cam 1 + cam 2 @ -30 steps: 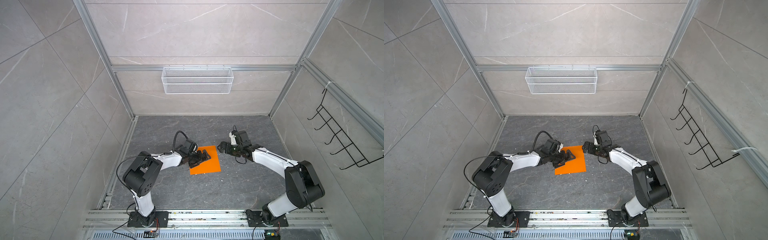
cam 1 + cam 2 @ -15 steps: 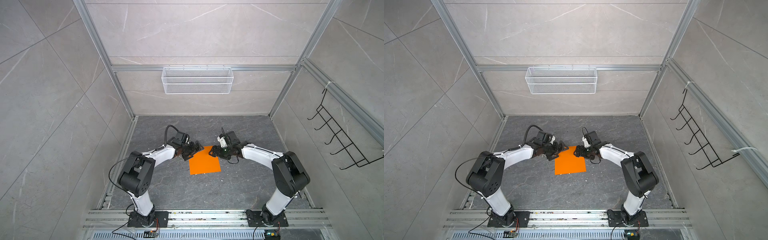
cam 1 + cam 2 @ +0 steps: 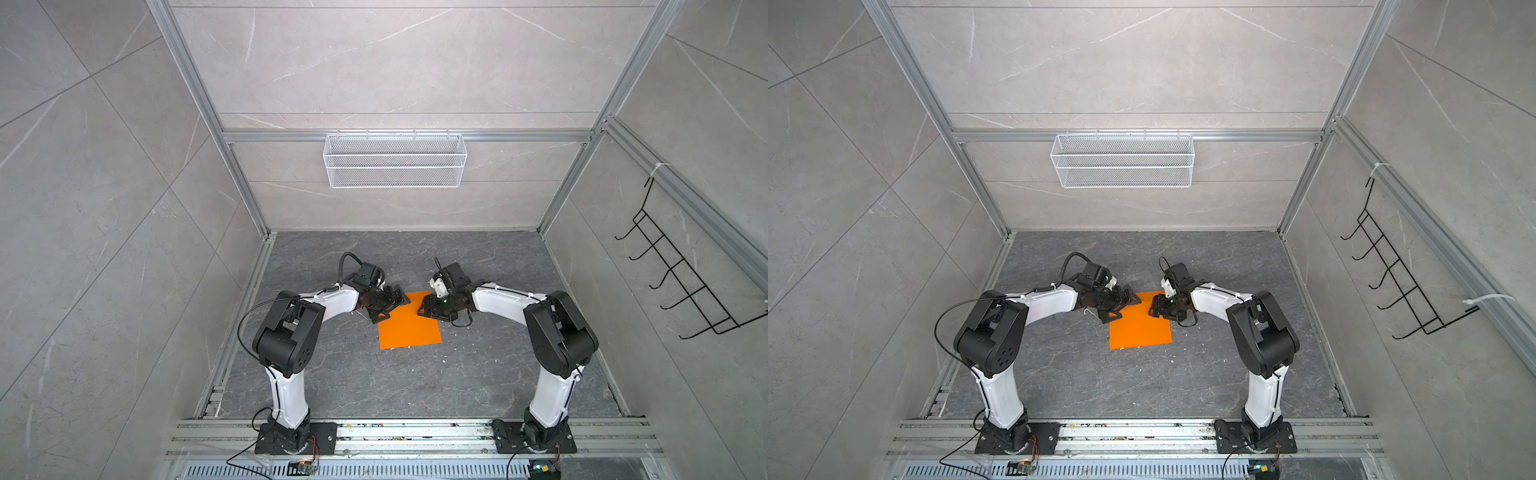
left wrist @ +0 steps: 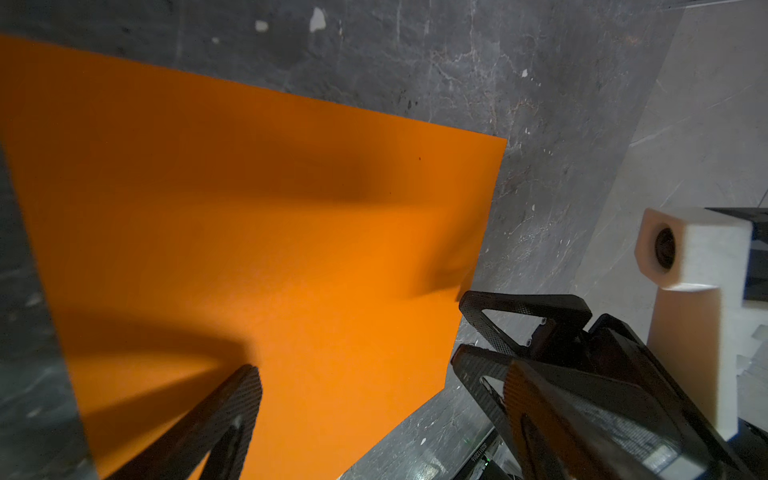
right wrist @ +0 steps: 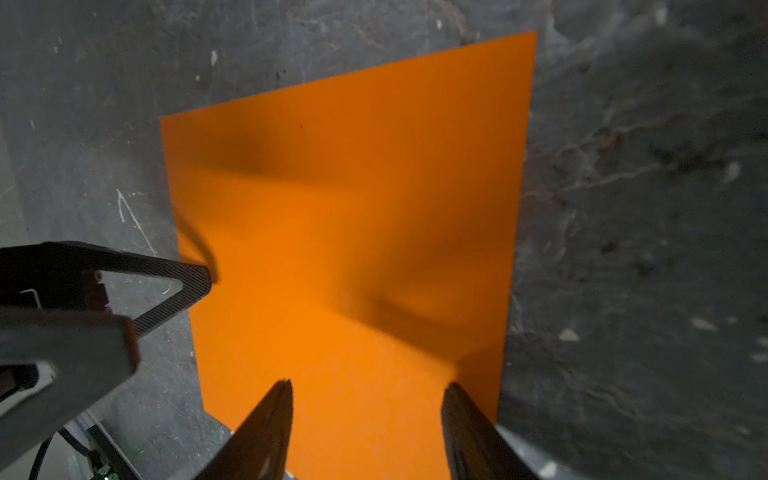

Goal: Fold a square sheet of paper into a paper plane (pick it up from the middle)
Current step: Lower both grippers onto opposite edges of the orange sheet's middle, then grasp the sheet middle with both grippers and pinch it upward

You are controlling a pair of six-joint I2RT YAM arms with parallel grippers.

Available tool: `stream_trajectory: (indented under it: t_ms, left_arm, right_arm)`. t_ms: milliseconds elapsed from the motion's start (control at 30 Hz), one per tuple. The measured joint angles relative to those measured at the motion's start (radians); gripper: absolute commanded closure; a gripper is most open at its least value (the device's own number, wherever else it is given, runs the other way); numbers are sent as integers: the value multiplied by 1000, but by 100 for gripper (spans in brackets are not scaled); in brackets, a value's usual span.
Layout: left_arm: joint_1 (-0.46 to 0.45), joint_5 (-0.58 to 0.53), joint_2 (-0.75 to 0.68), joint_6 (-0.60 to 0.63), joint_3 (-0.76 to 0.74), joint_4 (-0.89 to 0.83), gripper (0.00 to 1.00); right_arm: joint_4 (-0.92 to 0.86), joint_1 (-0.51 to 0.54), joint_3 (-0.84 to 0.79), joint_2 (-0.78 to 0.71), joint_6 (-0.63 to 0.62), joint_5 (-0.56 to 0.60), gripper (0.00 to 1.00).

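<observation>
Both my pincers hold nothing: left gripper [image 3: 391, 308] wide open, fingertip touching the square sheet of paper [image 3: 410, 329]; right gripper [image 5: 368, 395] half-parted over it. Sheet flat, no long axis.

Top views: brightly and evenly lit from overhead; no glare is seen on the pale walls [image 3: 104, 187], and everything is held in sharp focus.
Edges: the straight frame rails [image 3: 205, 104] are splayed outward by wide-angle distortion.
Floor shadows: only faint, soft shadows are thrown beneath the arms on the grey floor [image 3: 415, 395].
Wrist views: far dimmer; the square sheet of paper [image 4: 249, 208] is crossed by broad, soft-edged shadow bands.
Blur: the fingers [image 5: 270, 419] of the right gripper [image 5: 368, 395] are rendered soft close to the lens, and the floor is smeared toward that picture's rim.
</observation>
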Motion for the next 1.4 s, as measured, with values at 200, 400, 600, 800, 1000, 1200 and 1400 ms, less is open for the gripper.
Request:
stream_trajectory:
  t_ms: [200, 400, 600, 800, 1000, 1200, 1400]
  left_arm:
    - [0, 16, 8, -3, 2, 2, 6]
    - [1, 19, 9, -12, -3, 13, 6]
    - [12, 43, 5, -25, -28, 56, 6]
    - [25, 68, -6, -27, -64, 111, 6]
    - [34, 71, -10, -18, -78, 129, 10]
    - [35, 74, -10, -12, -84, 129, 18]
    - [35, 75, -10, -11, -101, 150, 28]
  right_arm:
    - [-3, -1, 4, 6, -3, -1, 41]
    - [7, -3, 15, 19, -3, -16, 41]
    - [49, -4, 17, 35, -3, -61, 41]
    - [92, -4, 17, 52, -3, -117, 42]
    - [123, -4, 17, 66, -2, -166, 44]
    - [153, -4, 17, 84, 10, -219, 47]
    - [186, -3, 17, 103, 31, -272, 50]
